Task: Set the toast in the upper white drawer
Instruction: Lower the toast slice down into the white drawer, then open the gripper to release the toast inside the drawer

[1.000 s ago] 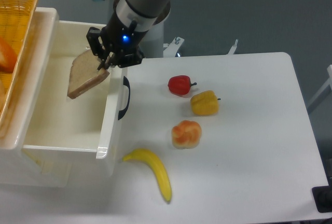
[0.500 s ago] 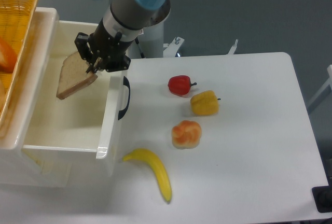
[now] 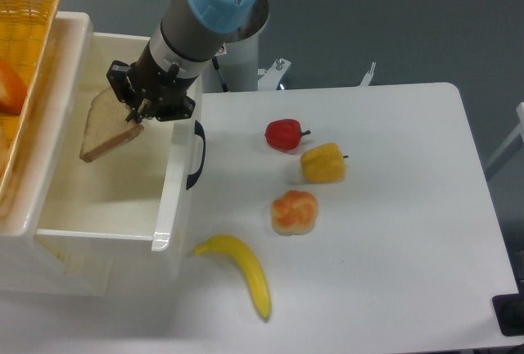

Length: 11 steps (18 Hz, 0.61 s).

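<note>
The toast, a flat light-brown slice with darker crust, hangs tilted in my gripper, which is shut on its upper right corner. It is held above the inside of the upper white drawer, which is pulled open at the left and has a black curved handle on its front. The slice is over the drawer's back middle part and does not touch the floor of the drawer.
A yellow wicker basket with an orange item stands at the far left above the drawer. On the white table lie a red pepper, a yellow pepper, a golden-brown round bread roll and a banana.
My gripper has carried the toast to the left, from near the drawer's front wall to further over the inside of the drawer. The things on the table have not moved.
</note>
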Each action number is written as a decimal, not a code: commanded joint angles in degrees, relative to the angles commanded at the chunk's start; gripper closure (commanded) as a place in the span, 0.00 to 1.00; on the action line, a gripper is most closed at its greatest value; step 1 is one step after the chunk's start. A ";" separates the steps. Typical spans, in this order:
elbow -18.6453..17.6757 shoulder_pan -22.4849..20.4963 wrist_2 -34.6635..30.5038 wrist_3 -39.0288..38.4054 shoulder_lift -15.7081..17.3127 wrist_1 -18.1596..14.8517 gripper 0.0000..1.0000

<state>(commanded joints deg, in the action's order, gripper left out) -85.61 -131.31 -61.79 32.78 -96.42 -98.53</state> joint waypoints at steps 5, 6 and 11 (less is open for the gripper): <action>0.00 0.62 0.00 -0.35 -0.09 0.00 0.81; -0.09 0.62 0.00 -0.35 -0.09 0.00 0.79; -0.18 0.62 -0.09 -0.35 -0.18 0.09 0.76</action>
<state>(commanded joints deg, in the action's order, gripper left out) -85.78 -130.69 -61.87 32.43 -96.59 -98.44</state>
